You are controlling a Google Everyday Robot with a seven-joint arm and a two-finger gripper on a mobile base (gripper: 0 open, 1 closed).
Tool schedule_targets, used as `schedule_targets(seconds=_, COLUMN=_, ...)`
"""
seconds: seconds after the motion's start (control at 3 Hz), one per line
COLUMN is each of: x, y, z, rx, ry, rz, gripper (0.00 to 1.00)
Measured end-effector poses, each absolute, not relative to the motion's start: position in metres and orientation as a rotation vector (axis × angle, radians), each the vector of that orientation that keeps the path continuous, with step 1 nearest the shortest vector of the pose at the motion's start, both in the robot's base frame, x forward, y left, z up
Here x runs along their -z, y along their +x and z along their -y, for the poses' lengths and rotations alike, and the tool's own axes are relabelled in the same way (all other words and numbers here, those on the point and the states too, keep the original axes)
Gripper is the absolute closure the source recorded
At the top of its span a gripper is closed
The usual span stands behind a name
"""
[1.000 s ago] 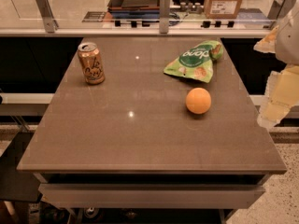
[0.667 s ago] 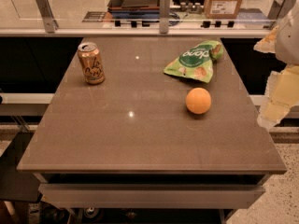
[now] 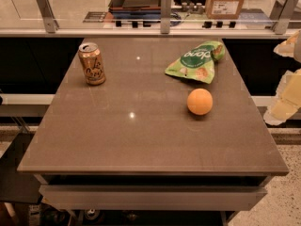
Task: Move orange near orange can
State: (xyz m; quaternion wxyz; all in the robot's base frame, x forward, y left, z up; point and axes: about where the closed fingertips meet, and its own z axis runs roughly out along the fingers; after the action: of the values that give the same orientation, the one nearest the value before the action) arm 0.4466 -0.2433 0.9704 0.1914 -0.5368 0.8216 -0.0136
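The orange (image 3: 200,101) is a smooth round fruit resting on the brown table (image 3: 141,135), right of centre. The orange can (image 3: 91,63) stands upright near the table's far left corner, gold-orange with dark script and a silver top. A wide stretch of tabletop lies between them. My gripper (image 3: 284,100) shows as pale cream parts at the right edge of the camera view, off the table's right side and to the right of the orange, touching nothing.
A green snack bag (image 3: 196,62) lies flat just behind the orange, toward the far right. A glass rail with metal posts (image 3: 164,13) runs behind the table. The floor drops away past the table's front and right edges.
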Motion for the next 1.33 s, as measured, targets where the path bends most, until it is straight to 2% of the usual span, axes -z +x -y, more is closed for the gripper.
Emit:
schedule_targets(seconds=0.67, x=-0.937, y=0.467, z=0.289, rx=-0.1, ry=-1.227, rz=-2.195, gripper=0.0)
schedule_targets(seconds=1.33, x=-0.899, y=0.485, z=0.294, rx=-0.091, ry=-1.209, rz=-2.09, gripper=0.0)
